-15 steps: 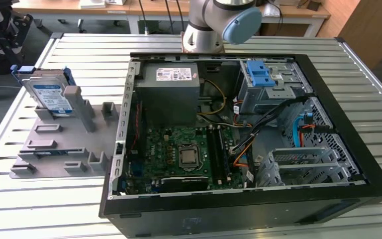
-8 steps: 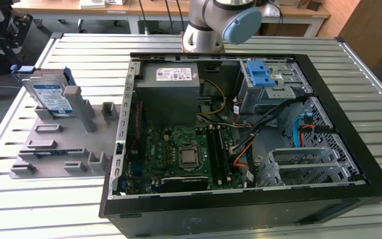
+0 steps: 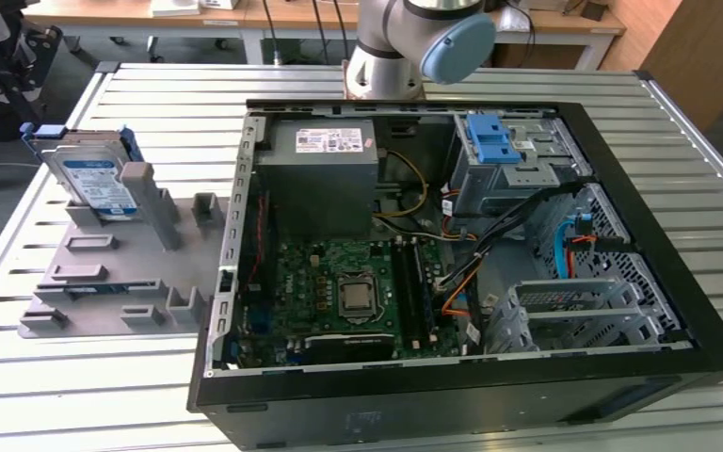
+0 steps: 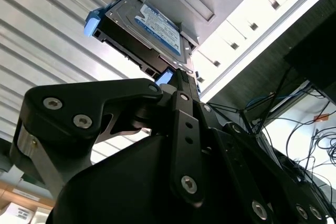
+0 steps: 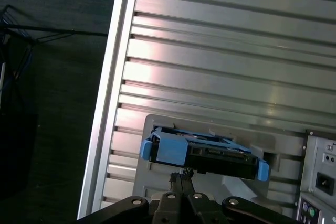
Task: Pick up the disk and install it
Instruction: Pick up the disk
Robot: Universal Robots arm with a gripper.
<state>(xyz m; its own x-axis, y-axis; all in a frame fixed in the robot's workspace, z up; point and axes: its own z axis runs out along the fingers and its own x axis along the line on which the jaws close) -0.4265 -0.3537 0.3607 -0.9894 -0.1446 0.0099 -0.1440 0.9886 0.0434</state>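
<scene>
The disk (image 3: 91, 174) is a silver hard drive with a white-and-blue label in a blue carrier frame. It stands on edge at the back of a grey slotted holder (image 3: 110, 273) on the exterior view's left. In both wrist views my gripper (image 5: 181, 178) (image 4: 179, 75) hangs close beside the disk's top edge. Its black fingertips are drawn together with nothing between them.
An open black computer case (image 3: 663, 273) lies on the slatted metal table (image 3: 700, 132), at the exterior view's right of the holder. Inside are a grey power supply (image 3: 324, 165), the motherboard (image 3: 336, 292) and a drive cage with a blue bracket (image 3: 493, 141). The arm's base (image 3: 399, 47) stands behind the case.
</scene>
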